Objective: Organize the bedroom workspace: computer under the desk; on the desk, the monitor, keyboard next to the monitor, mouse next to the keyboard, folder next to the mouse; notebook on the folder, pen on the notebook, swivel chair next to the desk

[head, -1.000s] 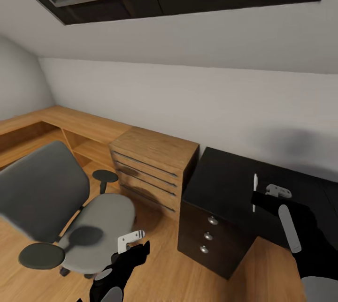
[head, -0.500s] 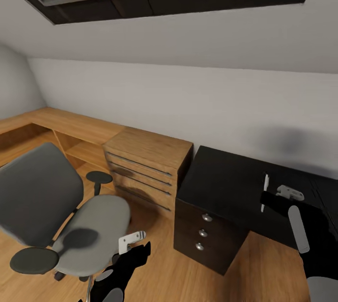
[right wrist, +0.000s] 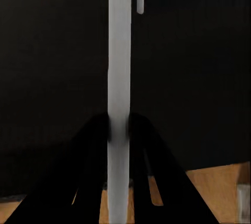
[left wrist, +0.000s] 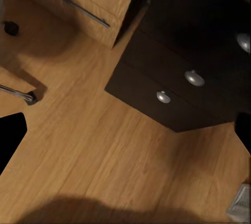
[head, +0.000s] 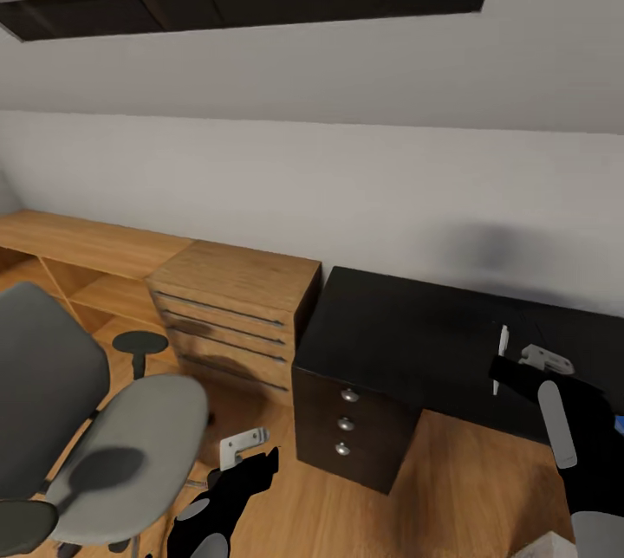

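- Head view: right gripper [head: 501, 365] clamped on the pen [head: 500, 358], held upright over the black desk [head: 407, 333], probably for carrying to the notebook stack. Left gripper [head: 256, 452] low over the floor; opening impossible to tell. Chair [head: 104, 428] left of the dresser [head: 230, 315], seat bare.
- Left wrist view: desk drawers [left wrist: 183, 85] all closed, contents unseen.
- Right wrist view: fingers [right wrist: 97, 145] pinching the pen mid-shaft.

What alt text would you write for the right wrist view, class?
The right gripper is shut on the pen, a pale stick running straight out between its black fingers. Behind it lies the black top of the desk, with wood floor beyond the edge.
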{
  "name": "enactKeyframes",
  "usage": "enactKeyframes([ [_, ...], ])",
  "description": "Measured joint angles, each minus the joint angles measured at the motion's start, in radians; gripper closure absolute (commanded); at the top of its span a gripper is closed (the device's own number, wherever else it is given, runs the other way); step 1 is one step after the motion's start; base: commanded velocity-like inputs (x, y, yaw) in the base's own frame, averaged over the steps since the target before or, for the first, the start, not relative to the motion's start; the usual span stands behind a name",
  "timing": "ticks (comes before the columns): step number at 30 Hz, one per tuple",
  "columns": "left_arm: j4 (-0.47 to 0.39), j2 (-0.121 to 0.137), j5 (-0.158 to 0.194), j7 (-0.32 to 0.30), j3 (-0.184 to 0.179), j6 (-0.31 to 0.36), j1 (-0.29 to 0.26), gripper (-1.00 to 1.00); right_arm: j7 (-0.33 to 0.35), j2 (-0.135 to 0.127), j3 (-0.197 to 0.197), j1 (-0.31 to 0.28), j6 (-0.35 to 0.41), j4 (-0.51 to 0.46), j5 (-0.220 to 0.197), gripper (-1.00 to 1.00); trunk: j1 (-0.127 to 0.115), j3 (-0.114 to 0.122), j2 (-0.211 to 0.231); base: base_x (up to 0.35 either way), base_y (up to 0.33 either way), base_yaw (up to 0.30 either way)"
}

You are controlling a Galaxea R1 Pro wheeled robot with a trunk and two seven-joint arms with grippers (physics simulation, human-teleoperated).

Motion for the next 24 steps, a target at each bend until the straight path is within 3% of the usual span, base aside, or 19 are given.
enactKeyframes([
  [7,0.0,0.0,0.0,0.0,0.0,0.0,0.0,-1.0,-0.03,-0.009,-0.003,0.0,0.0,0.0,0.007,1.0,0.0,0.0,0.0,0.0,0.0,-0.295],
  [24,0.0,0.001,-0.002,0.001,-0.004,0.0,0.0,-1.0,-0.038,-0.122,-0.008,0.0,-0.001,0.047,0.008,1.0,0.0,0.0,0.0,0.0,0.0,-0.295],
])
